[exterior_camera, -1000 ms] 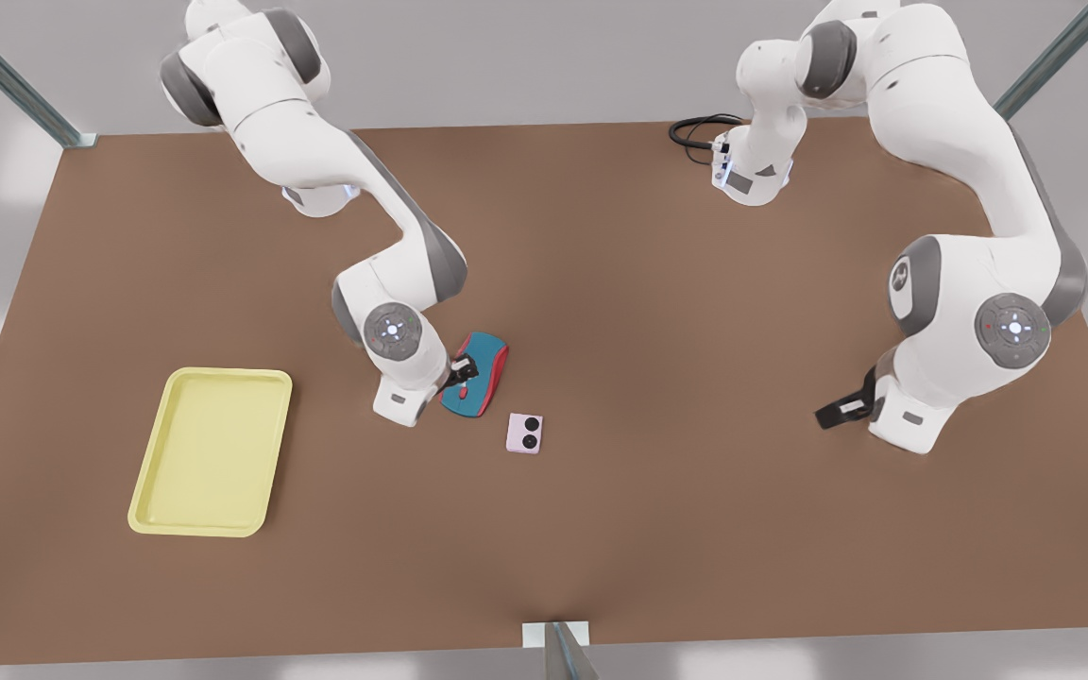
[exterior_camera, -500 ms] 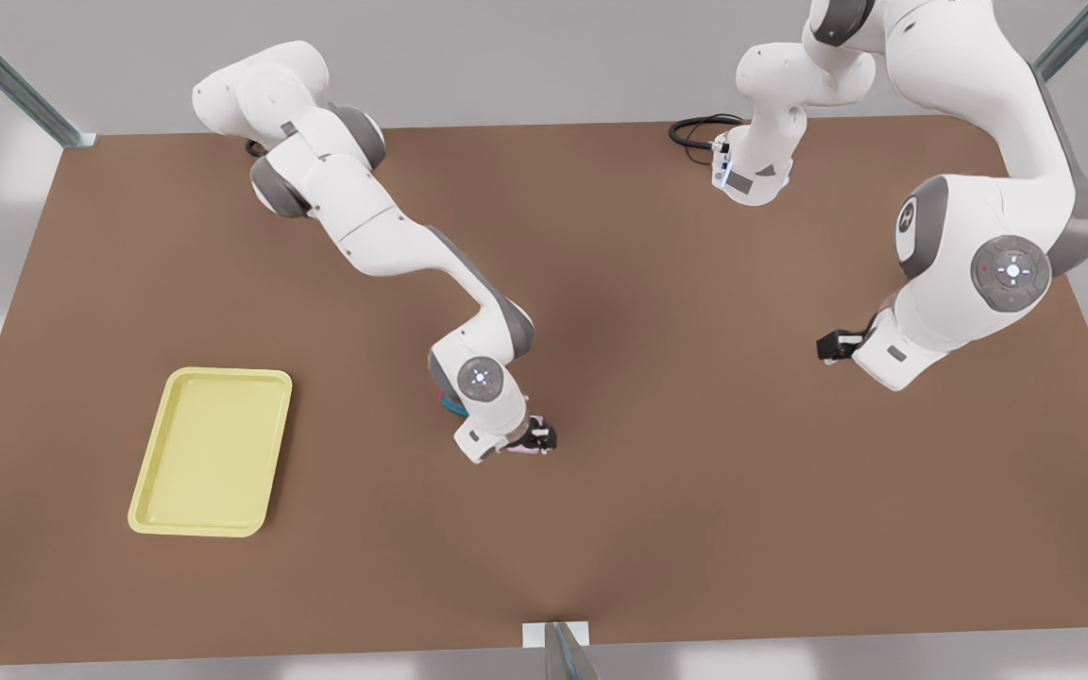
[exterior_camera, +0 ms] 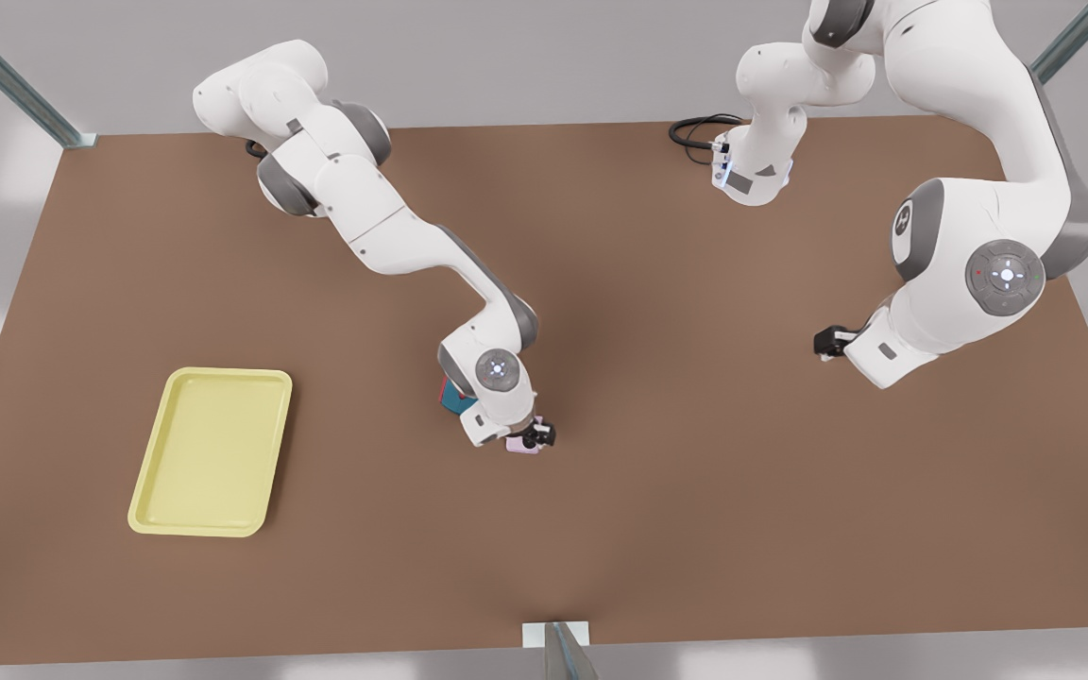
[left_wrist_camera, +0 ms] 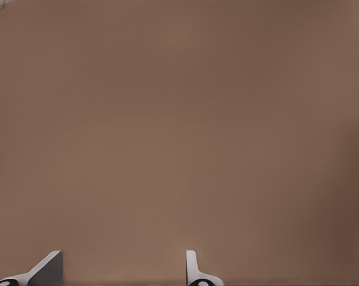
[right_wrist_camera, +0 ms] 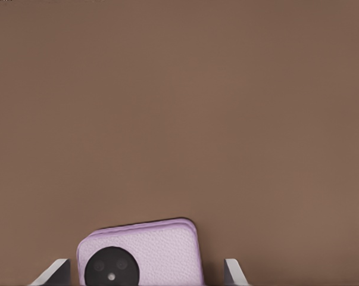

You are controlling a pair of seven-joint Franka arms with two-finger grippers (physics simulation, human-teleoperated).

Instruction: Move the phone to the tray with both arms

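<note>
So the pale yellow rimmed tray sits empty far left, the right end effector hangs spread around the small pink squarish phone mid-surface, needing a squeeze and lift, while the left end effector waits spread, far right.

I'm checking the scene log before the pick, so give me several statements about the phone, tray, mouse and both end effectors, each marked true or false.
1. The small pale pink squarish phone lies between the right end effector's open fingers. True.
2. The phone rests in the pale yellow rectangular tray. False: it lies on the brown table, apart from the tray.
3. The left end effector holds the blue-and-red mouse. False: it hangs open over bare table.
4. The mouse lies partly hidden beside the right arm's wrist. True.
</note>
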